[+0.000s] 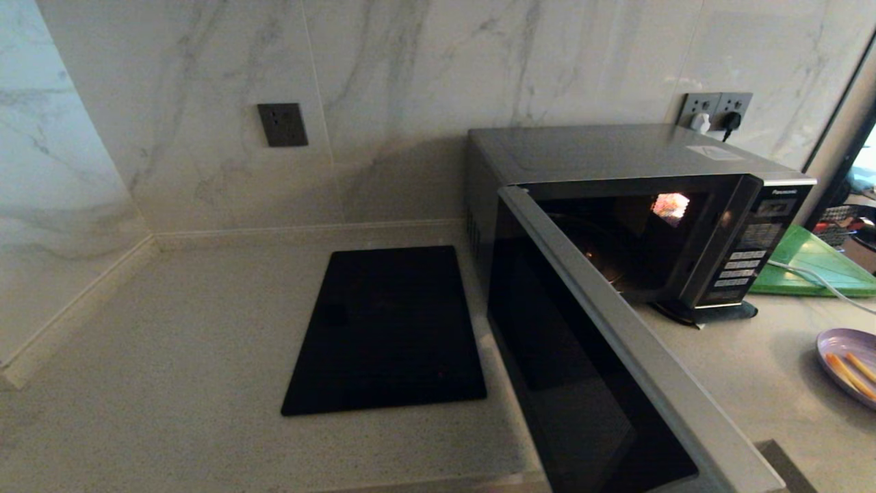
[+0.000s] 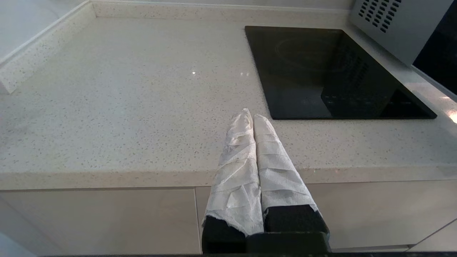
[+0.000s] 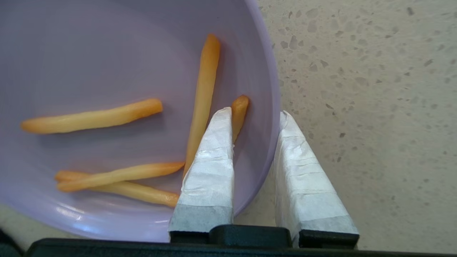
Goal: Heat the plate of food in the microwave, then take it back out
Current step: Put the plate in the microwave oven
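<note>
The microwave (image 1: 616, 157) stands on the counter with its black glass door (image 1: 582, 370) swung wide open toward me and its cavity lit. The plate of food (image 1: 845, 356), lavender with orange-yellow fries (image 3: 93, 116), lies on the counter at the far right, cut by the head view's edge. My right gripper (image 3: 255, 116) is open and straddles the plate's (image 3: 107, 64) rim, one taped finger inside over a fry, the other outside against the rim. My left gripper (image 2: 250, 116) is shut on nothing, hanging at the counter's front edge left of the cooktop. Neither gripper shows in the head view.
A flat black cooktop (image 1: 387, 329) is set into the counter left of the microwave. A green board (image 1: 814, 263) with a white cable (image 1: 807, 277) across it lies behind the plate. The open door juts out over the counter's front between cooktop and plate.
</note>
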Available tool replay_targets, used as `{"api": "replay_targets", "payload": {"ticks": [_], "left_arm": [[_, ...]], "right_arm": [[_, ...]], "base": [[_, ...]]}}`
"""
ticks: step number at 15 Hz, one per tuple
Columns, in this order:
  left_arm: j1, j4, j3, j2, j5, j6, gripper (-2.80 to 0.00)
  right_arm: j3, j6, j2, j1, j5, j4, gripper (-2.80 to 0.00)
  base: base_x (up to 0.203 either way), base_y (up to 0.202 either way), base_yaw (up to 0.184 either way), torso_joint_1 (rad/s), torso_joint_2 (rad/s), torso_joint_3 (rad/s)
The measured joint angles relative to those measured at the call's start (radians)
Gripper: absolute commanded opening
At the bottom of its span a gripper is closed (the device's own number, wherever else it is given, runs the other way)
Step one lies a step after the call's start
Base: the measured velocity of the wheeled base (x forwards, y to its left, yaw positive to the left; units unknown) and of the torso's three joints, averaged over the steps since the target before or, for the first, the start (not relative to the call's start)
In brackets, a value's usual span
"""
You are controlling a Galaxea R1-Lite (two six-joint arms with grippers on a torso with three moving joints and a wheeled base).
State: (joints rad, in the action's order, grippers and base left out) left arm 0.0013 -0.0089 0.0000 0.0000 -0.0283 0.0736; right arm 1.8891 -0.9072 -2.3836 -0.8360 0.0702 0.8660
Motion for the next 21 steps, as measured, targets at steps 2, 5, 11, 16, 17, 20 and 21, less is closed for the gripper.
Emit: {"api": "replay_targets", "payload": {"ticks": [2, 5, 11, 16, 17, 20, 21], "left_arm": [[0.0, 0.0, 0.0, 0.0, 0.0, 0.0, -2.8], [0.0, 0.0, 0.0, 0.0, 0.0, 0.001, -2.8], [0.0, 0.0, 0.0, 0.0, 0.0, 0.001, -2.8], [0.0, 0.0, 0.0, 0.0, 0.0, 0.001, -2.8], [0.0, 0.0, 0.0, 0.0, 0.0, 0.0, -2.8], [0.0, 0.0, 0.0, 0.0, 0.0, 0.0, -2.8], [0.0, 0.0, 0.0, 0.0, 0.0, 0.0, -2.8]], "right_arm": [[-0.006, 0.013, 0.02, -0.001, 0.001, 0.001, -2.8], [-0.023, 0.025, 0.063, -0.01, 0.001, 0.001, -2.8], [-0.096, 0.038, 0.157, -0.014, 0.0, 0.0, -2.8], [-0.132, 0.038, 0.215, -0.014, -0.018, -0.001, -2.8], [-0.136, 0.039, 0.225, -0.014, -0.026, 0.0, -2.8], [-0.146, 0.039, 0.247, -0.014, -0.03, -0.001, -2.8], [-0.148, 0.04, 0.252, -0.014, -0.03, -0.001, -2.8]], "base": [[0.0, 0.0, 0.0, 0.0, 0.0, 0.0], [0.0, 0.0, 0.0, 0.0, 0.0, 0.0], [0.0, 0.0, 0.0, 0.0, 0.0, 0.0], [0.0, 0.0, 0.0, 0.0, 0.0, 0.0], [0.0, 0.0, 0.0, 0.0, 0.0, 0.0], [0.0, 0.0, 0.0, 0.0, 0.0, 0.0], [0.0, 0.0, 0.0, 0.0, 0.0, 0.0]]}}
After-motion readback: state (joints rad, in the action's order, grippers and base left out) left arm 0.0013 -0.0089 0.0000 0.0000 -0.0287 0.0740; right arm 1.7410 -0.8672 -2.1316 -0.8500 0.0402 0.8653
